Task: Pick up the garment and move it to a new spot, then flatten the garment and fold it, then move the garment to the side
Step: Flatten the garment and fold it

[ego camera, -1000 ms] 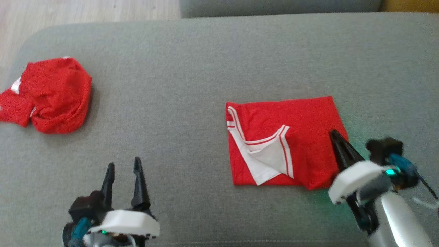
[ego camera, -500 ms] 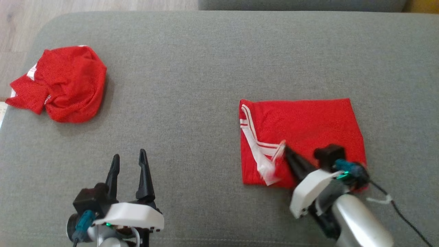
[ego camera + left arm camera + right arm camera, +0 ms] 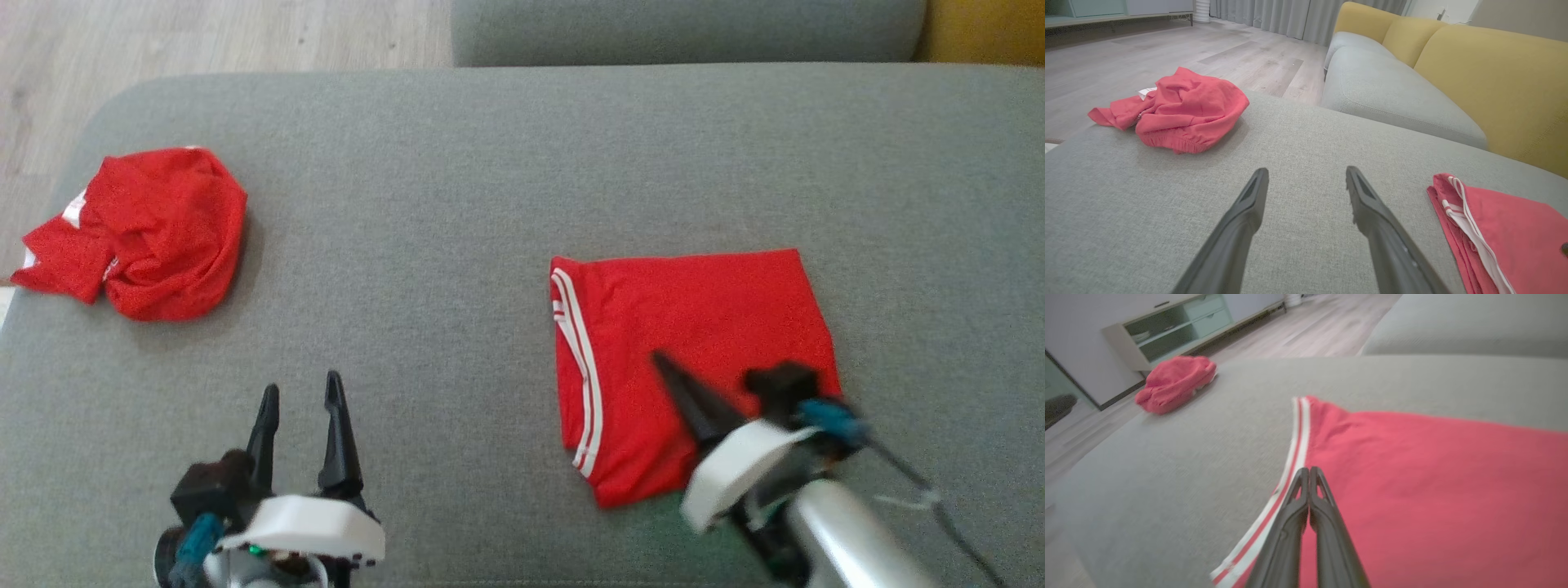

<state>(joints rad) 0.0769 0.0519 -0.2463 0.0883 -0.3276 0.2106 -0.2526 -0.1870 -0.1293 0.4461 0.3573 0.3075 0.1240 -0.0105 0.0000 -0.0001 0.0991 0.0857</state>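
The garment (image 3: 694, 327) is red with a white-striped edge and lies folded into a flat rectangle on the grey cushion (image 3: 457, 204), right of centre. My right gripper (image 3: 660, 359) is shut over its near half, pointing left toward the striped edge, and grips nothing. In the right wrist view its tips (image 3: 1309, 470) sit just beside the stripe on the garment (image 3: 1433, 477); I cannot tell whether they touch the cloth. My left gripper (image 3: 298, 388) stands open and empty at the lower left, well apart from the garment (image 3: 1515, 241). Its open fingers (image 3: 1367, 204) point across bare cushion.
A second red garment (image 3: 155, 233) lies crumpled at the cushion's far left edge, also seen as the crumpled garment (image 3: 1184, 106) (image 3: 1175, 381). Wooden floor (image 3: 204, 33) lies beyond. A grey and yellow sofa (image 3: 1453, 61) stands behind, and a low cabinet (image 3: 1167, 330) by the wall.
The white turned-back flap on the garment is gone and the striped edge now lies flat. My right gripper has swept left across the cloth. The head camera has shifted. The left gripper is unmoved.
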